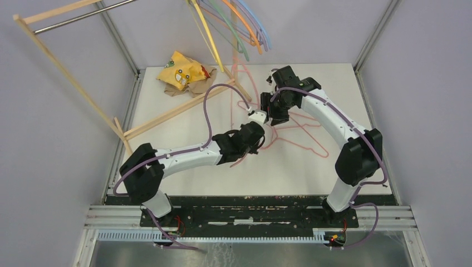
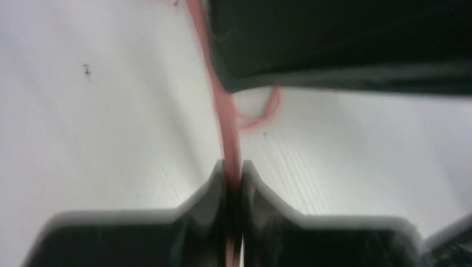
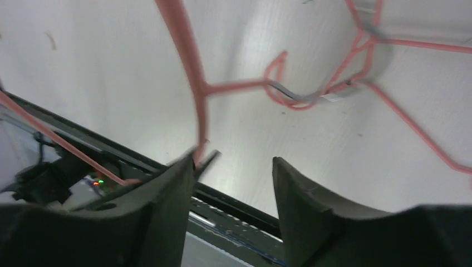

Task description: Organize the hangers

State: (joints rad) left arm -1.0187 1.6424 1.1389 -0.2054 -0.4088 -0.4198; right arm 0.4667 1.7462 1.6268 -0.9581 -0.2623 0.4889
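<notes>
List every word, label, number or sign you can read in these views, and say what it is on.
No text is legible in any view.
yellow cloth: a printed pattern, too small to read.
white tag on a pink hanger, right wrist view: too blurred to read.

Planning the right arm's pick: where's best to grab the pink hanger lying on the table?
Take the pink hanger by its long straight side bar, away from the hook. It lies flat on the table, so come straight down, the open right gripper's fingers straddling the thin bar.
</notes>
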